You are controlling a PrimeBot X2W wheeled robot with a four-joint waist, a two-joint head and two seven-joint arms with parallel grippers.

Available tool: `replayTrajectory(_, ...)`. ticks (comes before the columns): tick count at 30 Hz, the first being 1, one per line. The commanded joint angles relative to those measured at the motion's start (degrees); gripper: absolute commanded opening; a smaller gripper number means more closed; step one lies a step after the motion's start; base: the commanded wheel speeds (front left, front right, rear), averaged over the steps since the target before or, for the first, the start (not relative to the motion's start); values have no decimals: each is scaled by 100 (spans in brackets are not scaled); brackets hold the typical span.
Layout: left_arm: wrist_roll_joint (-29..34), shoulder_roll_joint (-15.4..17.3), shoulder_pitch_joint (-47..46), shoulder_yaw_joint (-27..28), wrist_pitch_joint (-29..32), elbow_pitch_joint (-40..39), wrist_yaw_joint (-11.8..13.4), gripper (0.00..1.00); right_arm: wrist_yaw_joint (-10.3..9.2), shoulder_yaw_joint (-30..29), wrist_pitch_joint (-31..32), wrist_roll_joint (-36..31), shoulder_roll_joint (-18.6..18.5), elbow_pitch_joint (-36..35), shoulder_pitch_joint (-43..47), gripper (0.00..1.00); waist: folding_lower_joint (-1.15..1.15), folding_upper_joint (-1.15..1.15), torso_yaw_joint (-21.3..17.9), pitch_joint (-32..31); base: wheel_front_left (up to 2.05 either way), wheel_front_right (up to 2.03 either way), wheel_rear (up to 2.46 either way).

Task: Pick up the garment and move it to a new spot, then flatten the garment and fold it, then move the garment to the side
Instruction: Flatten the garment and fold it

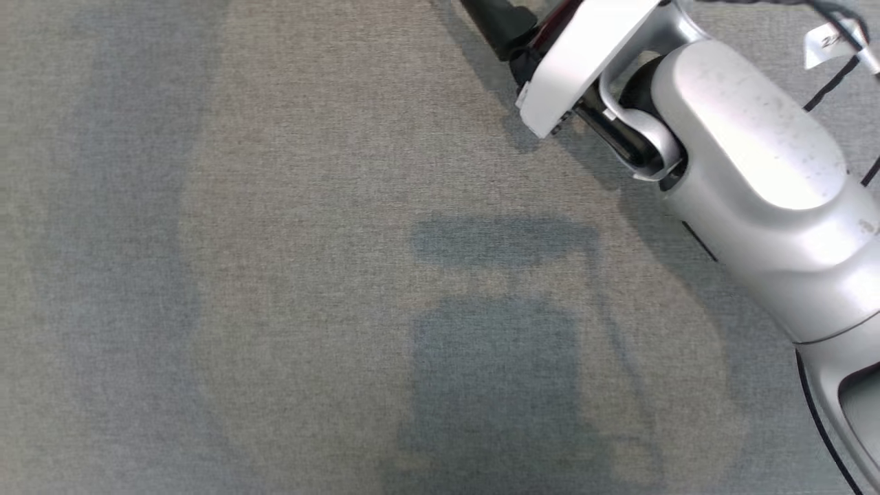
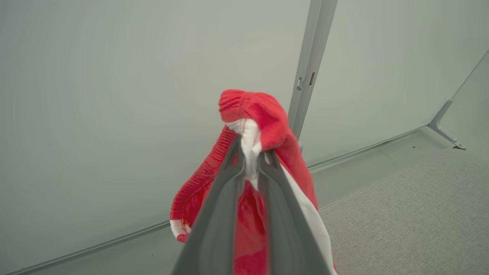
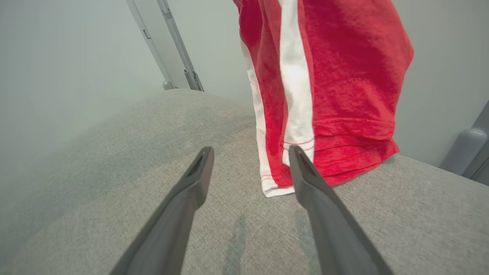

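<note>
The garment [image 2: 263, 110] is a pair of red shorts with white side stripes and a ribbed waistband. My left gripper [image 2: 250, 152] is shut on the bunched waistband and holds it up in front of a pale wall. In the right wrist view the garment [image 3: 344, 76] hangs down, and its lower hem rests on the grey fabric surface [image 3: 114, 172]. My right gripper [image 3: 251, 149] stands open just in front of that hem, with nothing between its fingers. In the head view my right forearm [image 1: 742, 137] reaches toward the top edge, where its dark fingers run out of view.
The grey fabric surface [image 1: 275, 275] spreads across the head view under soft shadows. Pale wall panels with a metal post [image 2: 311, 57] stand behind the garment. A grey rounded fixture [image 3: 466, 149] sits at the right edge.
</note>
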Motion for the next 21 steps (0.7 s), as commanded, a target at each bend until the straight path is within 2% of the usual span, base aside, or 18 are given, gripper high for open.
replayTrajectory(1, -43, -11, -5, 30, 11, -88, 60, 0, 0, -95, -109, -148, 40, 74, 65, 100, 0, 0, 93, 66, 0, 0, 0)
replayTrajectory(8, -83, 37, 132, 24, 103, -520, 233, 0, 1, -468, -390, -675, 382, 433, 200, 100, 0, 0, 218, 112, 0, 0, 0)
replayTrajectory(21, -130, 183, 329, -28, 307, -1051, 408, 0, 1, -1113, -187, -1305, 373, 187, 322, 100, 0, 0, 195, 114, 0, 0, 0)
